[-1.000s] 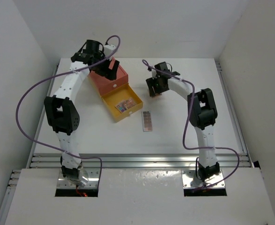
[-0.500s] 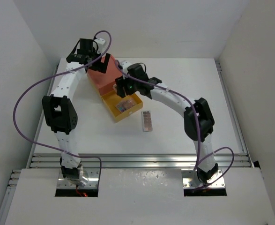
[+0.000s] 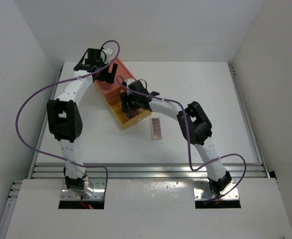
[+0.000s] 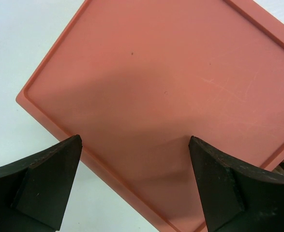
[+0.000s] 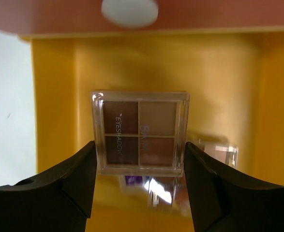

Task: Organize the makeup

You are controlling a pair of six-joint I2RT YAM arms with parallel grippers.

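My right gripper (image 3: 130, 103) reaches into the open yellow drawer (image 3: 134, 121) and is shut on a clear four-square eyeshadow palette (image 5: 141, 137), a finger against each of its sides. A second palette (image 5: 218, 151) lies under it on the drawer floor. A third, long palette (image 3: 156, 128) lies on the table to the right of the drawer. My left gripper (image 3: 107, 74) is open and empty just above the lid of the orange box (image 4: 171, 92), with its fingers (image 4: 50, 179) spread wide. No brushes or pencil-like sticks are in view.
The orange box (image 3: 120, 79) stands at the back left of the white table, its yellow drawer pulled out toward the front right. A white round knob (image 5: 129, 10) shows on the box front above the drawer. White walls enclose the table.
My right arm swung left from the middle of the table and brought its gripper level to the yellow drawer. My left gripper shifted slightly over the orange box.
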